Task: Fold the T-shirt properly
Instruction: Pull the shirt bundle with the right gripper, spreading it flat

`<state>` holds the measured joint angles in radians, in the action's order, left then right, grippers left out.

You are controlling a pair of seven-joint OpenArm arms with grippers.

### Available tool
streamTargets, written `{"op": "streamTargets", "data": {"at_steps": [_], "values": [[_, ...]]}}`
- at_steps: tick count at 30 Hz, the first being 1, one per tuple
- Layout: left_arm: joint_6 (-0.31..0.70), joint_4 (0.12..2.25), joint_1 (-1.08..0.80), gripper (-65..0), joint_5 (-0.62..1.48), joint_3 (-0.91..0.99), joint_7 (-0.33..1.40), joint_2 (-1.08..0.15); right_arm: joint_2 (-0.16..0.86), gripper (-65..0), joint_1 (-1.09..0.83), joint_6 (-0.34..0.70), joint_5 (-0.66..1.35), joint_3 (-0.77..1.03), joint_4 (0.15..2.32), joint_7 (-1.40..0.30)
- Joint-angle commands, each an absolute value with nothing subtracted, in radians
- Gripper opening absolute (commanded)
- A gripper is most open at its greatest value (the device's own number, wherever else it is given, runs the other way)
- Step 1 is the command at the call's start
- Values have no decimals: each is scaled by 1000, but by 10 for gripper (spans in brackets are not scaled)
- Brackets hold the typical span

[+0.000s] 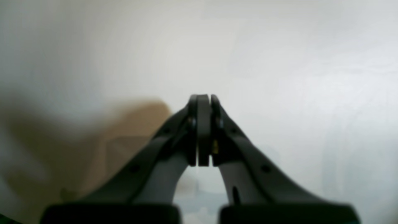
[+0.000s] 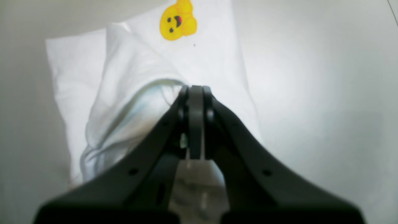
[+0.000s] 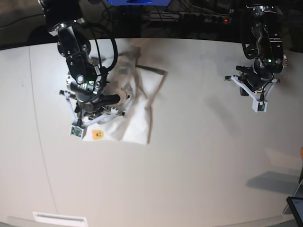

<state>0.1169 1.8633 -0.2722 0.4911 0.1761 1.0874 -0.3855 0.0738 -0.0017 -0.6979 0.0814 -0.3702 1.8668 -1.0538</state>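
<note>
1. We see one T-shirt (image 3: 137, 106), white, lying in a loosely folded, rumpled bundle on the pale table (image 3: 189, 156), toward the left of the base view.
2. Its plain side faces up, and near the bundle's front edge sits a small orange-yellow patch (image 2: 178, 20) shaped like a smiling face with dark eyes and a red mouth.
3. In the right wrist view the fabric shows several overlapping layers: a flatter panel carrying the patch, and a puffed fold with bluish shadowed creases running toward the camera.
4. We count two arms. The right gripper (image 2: 196, 88) hangs directly over the shirt, its jaws pressed fully together; from these views we cannot tell whether any cloth is pinched between the tips.
5. The left gripper (image 1: 203, 98) is well apart from the shirt, over bare table on the right of the base view, its jaws likewise closed tight with nothing between them.
6. We count one patch, and no printed lettering shows on the upturned side.
7. The left wrist view is blurred; a tan blur lies at its lower left, which we cannot identify.
</note>
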Motion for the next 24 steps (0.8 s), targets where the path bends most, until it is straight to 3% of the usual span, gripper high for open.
{"op": "streamTargets", "data": {"at_steps": [1,24], "values": [[117,1880,-268,-648,492,180,1072,-398,64,-647,19,-698,77,-367,1880,-1035],[117,1877,-268,-648,489,189,1072,-398,-38,-647,117,-698,77,-582,1709,-983]]}}
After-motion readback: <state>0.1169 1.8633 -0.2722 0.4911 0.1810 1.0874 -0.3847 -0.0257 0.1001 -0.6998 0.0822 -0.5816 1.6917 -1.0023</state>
